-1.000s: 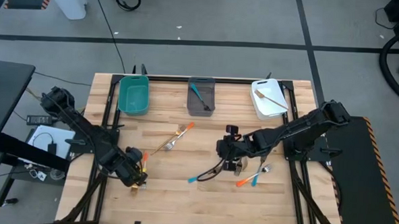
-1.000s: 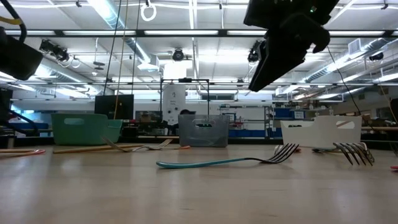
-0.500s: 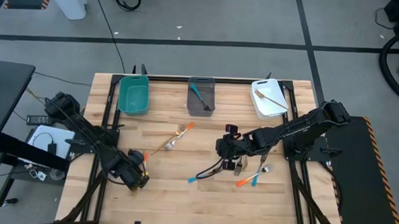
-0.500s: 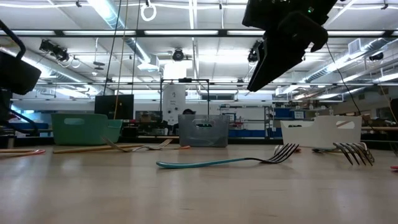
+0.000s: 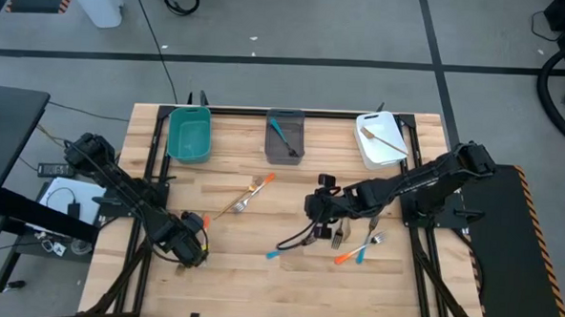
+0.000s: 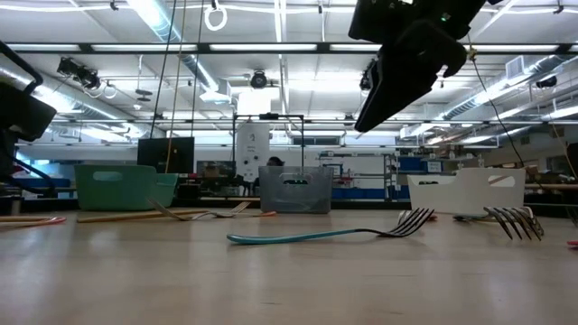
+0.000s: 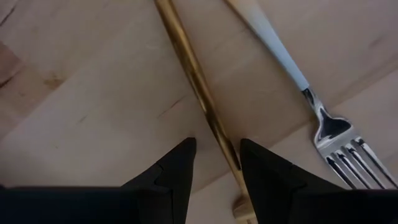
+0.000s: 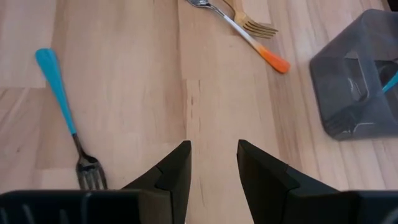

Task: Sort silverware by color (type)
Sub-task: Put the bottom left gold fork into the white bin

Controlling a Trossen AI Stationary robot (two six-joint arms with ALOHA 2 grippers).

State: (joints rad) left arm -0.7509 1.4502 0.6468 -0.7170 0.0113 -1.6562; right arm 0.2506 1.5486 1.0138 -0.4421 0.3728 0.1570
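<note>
The left gripper (image 7: 214,165), fingers parted and holding nothing, sits low at the table's eight o'clock, straddling a golden-tan fork (image 7: 198,84); the right gripper (image 8: 212,163), likewise parted and empty, hovers near centre above a blue fork (image 5: 295,242). Remaining silverware lies scattered from left of centre toward four o'clock. Judged light, rigid and slippery, each fork lies flat; pinch mid-handle, across its width.

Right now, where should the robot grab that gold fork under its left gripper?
Grab the golden fork at mid-handle, coming straight down. It lies flat on the table, thin and straight, already lined up between the open fingers of the left gripper.
</note>
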